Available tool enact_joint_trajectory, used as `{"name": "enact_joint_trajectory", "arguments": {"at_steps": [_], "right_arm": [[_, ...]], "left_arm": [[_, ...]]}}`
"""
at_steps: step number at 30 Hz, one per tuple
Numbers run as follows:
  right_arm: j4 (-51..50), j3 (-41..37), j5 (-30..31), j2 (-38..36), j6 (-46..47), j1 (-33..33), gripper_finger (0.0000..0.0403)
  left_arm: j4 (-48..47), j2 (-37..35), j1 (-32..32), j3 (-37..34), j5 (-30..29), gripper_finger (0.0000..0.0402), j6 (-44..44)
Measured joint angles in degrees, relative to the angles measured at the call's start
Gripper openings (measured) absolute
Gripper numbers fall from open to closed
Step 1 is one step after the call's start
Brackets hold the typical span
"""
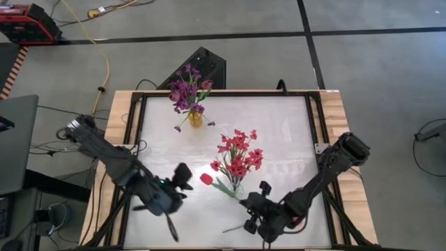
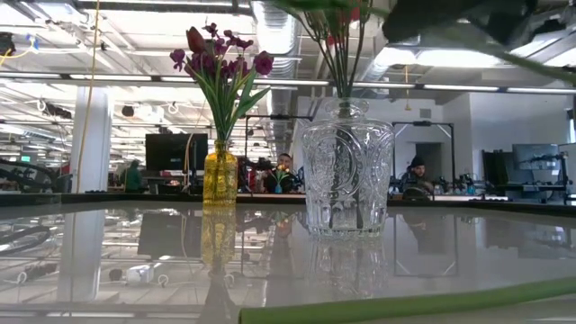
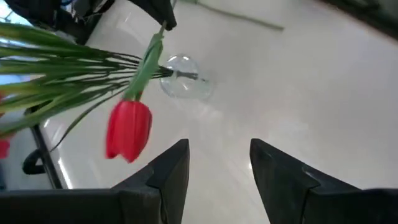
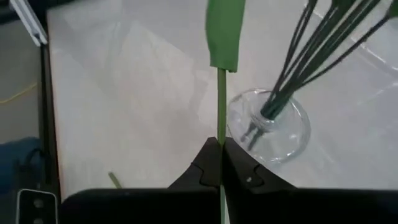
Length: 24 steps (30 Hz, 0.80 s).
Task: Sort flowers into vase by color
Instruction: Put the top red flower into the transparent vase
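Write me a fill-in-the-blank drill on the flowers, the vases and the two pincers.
1. The right pincer is shut on the stem of a red ____.
2. The left pincer holds ____.
3. The purple flowers stand in the ____ vase.
4. The red flowers stand in the ____ glass vase.

Missing words: tulip; nothing; yellow; clear

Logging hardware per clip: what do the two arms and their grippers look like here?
Both the left arm and right arm are dark, jointed and segmented, rising from the table's side edges. The left gripper has two black, wedge-shaped fingers with angular tips. The right gripper has matching black fingers. No markings can be made out.
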Motion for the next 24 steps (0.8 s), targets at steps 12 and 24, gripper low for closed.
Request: {"name": "enact_joint_trajectory", "arguments": {"at_steps": [12, 24], "right_arm": [[24.85, -0.65, 16.96, -0.04, -30.83, 5.05, 0.0024], [76.63, -14.99, -3.12, -0.04, -66.9, -6.67, 0.0024]], "left_arm": [[45.0, -34.59, 2.66, -37.92, 3.58, 0.0123, -1.68], [84.89, -40.58, 4.35, -64.35, 4.73, 0.0124, -0.14]]}}
